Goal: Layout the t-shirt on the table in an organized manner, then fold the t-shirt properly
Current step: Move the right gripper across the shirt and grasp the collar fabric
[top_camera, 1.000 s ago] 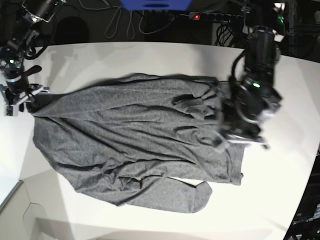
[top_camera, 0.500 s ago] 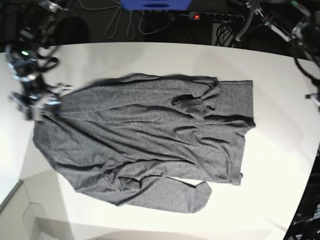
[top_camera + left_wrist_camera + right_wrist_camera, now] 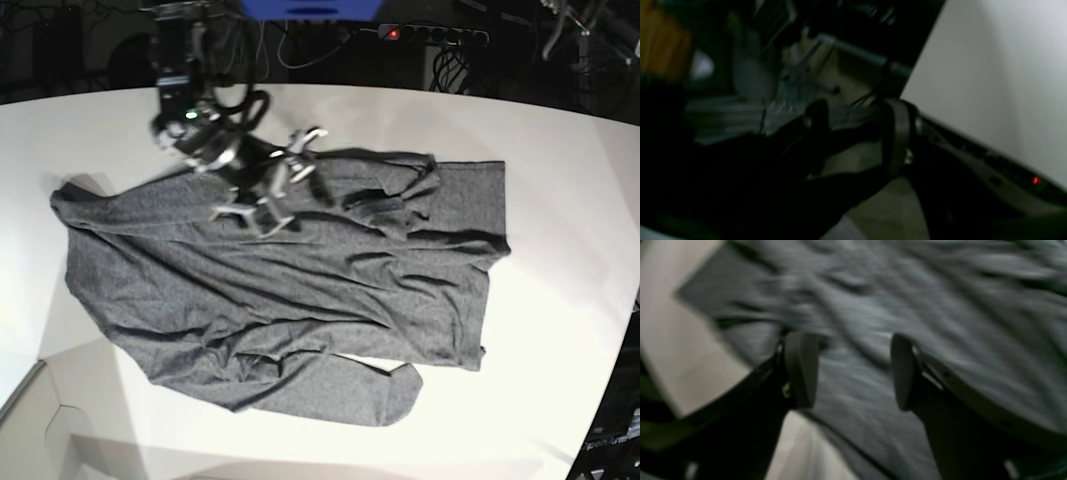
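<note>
The right gripper (image 3: 272,190) hovers with jaws spread and empty over the rumpled grey t-shirt (image 3: 300,290) on the white worktop (image 3: 560,330); the left gripper's (image 3: 857,140) state is unclear.

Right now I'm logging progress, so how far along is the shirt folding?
Early. The t-shirt lies spread on the table but wrinkled, one sleeve bunched near the top, so layout is partly done. In hand: the right hand, open and empty, hovers over its upper edge; the left hand is off the table. Smoothing and every fold remain.
</note>
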Controlling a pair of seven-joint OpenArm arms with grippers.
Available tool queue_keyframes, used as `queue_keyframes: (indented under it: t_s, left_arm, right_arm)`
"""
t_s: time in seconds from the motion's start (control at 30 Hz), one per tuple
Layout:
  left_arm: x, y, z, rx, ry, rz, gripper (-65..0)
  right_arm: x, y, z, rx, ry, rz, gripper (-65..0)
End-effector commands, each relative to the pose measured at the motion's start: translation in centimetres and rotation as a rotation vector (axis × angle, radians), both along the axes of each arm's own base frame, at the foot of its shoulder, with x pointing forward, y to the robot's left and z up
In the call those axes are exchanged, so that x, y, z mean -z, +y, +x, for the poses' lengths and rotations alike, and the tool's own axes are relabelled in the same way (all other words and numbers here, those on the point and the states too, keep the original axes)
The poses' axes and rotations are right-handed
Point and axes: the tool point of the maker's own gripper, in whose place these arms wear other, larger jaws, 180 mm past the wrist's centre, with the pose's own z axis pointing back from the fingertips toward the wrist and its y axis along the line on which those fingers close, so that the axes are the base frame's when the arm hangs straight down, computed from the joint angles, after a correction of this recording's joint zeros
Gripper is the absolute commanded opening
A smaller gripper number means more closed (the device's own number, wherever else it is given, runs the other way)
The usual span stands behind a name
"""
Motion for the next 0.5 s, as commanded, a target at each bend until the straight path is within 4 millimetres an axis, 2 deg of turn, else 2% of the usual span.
queue_keyframes:
  t_s: [0.0,0.1,0.33,0.47]
  left_arm:
    - [-1.5,0.5,0.5,0.009,-0.030,0.038,-39.4]
    - [-1.5,0.4,0.5,0.009,-0.032,0.038,-39.4]
    - [-0.5,0.4,-0.6,0.011,0.019,0.031,-39.5]
    - [-0.4,0.4,-0.7,0.009,0.025,0.032,-39.5]
  right_arm:
    - [-1.8,1.1,1.1,-0.003,-0.050,0.055,-27.7]
    - [-0.9,2.9,1.8,-0.044,-0.022,0.071,-26.7]
    - [1.1,4.0,3.4,-0.076,0.028,0.069,-26.8]
    - [1.9,5.6,2.8,-0.124,0.053,0.070,-26.9]
